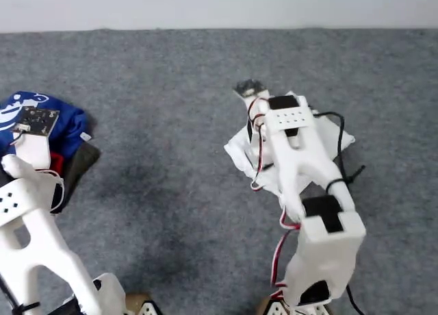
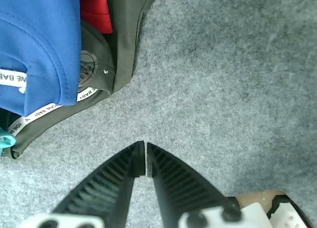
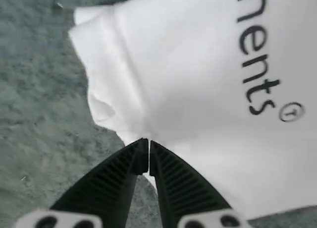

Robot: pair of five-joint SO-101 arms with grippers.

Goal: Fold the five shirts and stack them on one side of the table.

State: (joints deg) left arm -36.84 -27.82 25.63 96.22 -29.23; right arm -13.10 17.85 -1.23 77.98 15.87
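A white shirt (image 1: 237, 153) (image 3: 198, 64) with black print lies crumpled right of the table's middle, under the right arm. My right gripper (image 3: 148, 143) is shut on the shirt's edge, and creases run toward its tips. At the left edge sits a pile: a blue shirt (image 1: 67, 127) (image 2: 39, 39) on top, a red shirt (image 2: 96, 10) under it, and a dark grey shirt (image 1: 83, 161) (image 2: 124, 34) at the bottom. My left gripper (image 2: 146, 148) is shut with nothing in it, hovering over bare carpet just beside the pile.
Grey carpet (image 1: 164, 123) covers the table, with open room between the pile and the white shirt and along the back. A pale wall (image 1: 219, 7) borders the far edge. A small teal scrap (image 2: 5, 140) peeks out beside the pile.
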